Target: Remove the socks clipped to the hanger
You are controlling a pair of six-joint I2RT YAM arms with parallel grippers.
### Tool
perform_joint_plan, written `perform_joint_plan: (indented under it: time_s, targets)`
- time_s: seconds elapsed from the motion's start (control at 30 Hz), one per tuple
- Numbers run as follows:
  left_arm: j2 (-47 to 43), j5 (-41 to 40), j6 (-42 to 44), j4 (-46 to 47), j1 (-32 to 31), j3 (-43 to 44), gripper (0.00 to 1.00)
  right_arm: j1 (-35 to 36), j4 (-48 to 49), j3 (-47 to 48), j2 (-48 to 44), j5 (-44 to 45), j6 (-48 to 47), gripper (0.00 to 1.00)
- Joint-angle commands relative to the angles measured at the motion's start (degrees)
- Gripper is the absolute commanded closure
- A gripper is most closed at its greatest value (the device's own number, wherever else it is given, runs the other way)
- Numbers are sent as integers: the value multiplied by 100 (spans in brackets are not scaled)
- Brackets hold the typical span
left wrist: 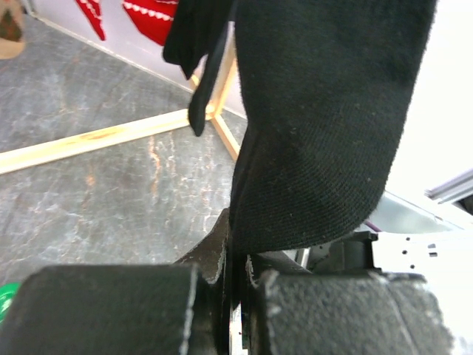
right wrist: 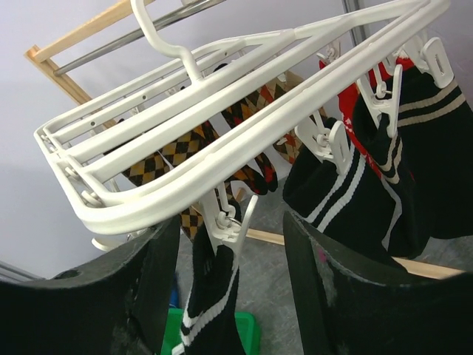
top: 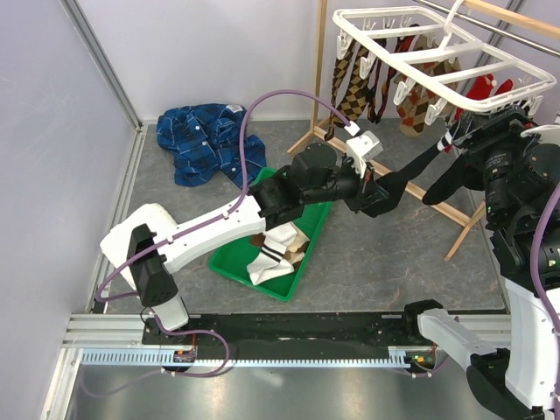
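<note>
**Left hand clamped on a black sock; right hand spread at the hanger**

My left gripper (left wrist: 236, 292) is pressed together on the lower end of a black sock (left wrist: 325, 111) with white stripes near its top end. In the wrist view the fabric rises straight out of the seam between the two pads. From above, that sock (top: 416, 166) runs taut and slanted from the left gripper (top: 378, 198) up towards the near-right corner of the hanger (top: 394, 58). I cannot tell from these views whether its top end sits in a clip.

My right gripper (right wrist: 233, 296) is spread wide just under the hanger's (right wrist: 244, 139) near bar. Its fingers (right wrist: 151, 285) straddle one white clip (right wrist: 229, 222), which holds a black sock with white stripes (right wrist: 211, 303). Nothing is pinched there.

Further along the frame hang brown argyle socks (right wrist: 159, 161), more striped black ones and red socks (top: 486, 87). The hanger hooks over the rail of a wooden stand (left wrist: 96, 140), whose foot lies on the grey floor.

Below the left arm, a green tray (top: 229, 262) holds a white sock with black stripes (top: 267, 259) and a tan-and-brown one (top: 296, 240). A blue plaid shirt (top: 206, 140) lies crumpled well behind it.
</note>
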Motion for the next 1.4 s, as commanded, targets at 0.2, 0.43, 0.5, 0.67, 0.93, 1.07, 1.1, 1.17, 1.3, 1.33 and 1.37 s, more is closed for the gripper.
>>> perform_joint_plan:
  time_s: [0.2, 0.43, 0.5, 0.67, 0.93, 1.07, 1.1, 1.17, 1.3, 1.33, 1.37]
  targets:
    - [-275, -73, 121, 452, -248, -80, 98, 3, 495, -234, -45, 210, -120, 44]
    - [-284, -108, 130, 444, -284, -124, 98, 3, 715, -384, -80, 192, -374, 67]
    - [-310, -161, 121, 444, -284, -186, 98, 3, 750, -462, -141, 192, -418, 81]
    - [-345, -258, 86, 409, -292, -291, 98, 3, 873, -656, -255, 26, -638, 100]
    - [-774, -863, -195, 23, -135, -799, 98, 11, 865, -973, -633, -176, -840, 78]
    - [-1099, -1075, -808, -592, 348, -1283, 98, 3, 926, -1025, -817, -528, -1191, 44]
    - [-1197, -1084, -880, -646, 445, -1424, 98, 3, 935, -1034, -862, -537, -1270, 40]
    - [-1529, -1172, -1012, -725, 674, -1916, 98, 3, 935, -1104, -1002, -598, -1341, 30]
    - [-1961, -1251, -1056, -1094, 973, -2532, 98, 3, 909, -1280, -1239, -826, -1429, 11]
    - [-2014, -1364, -1091, -1190, 1147, -2741, 98, 3, 865, -1324, -1283, -853, -1438, 5]
    - [-2067, -1400, -1231, -1313, 1236, -2857, 98, 3, 804, -1359, -1380, -871, -1429, 2]
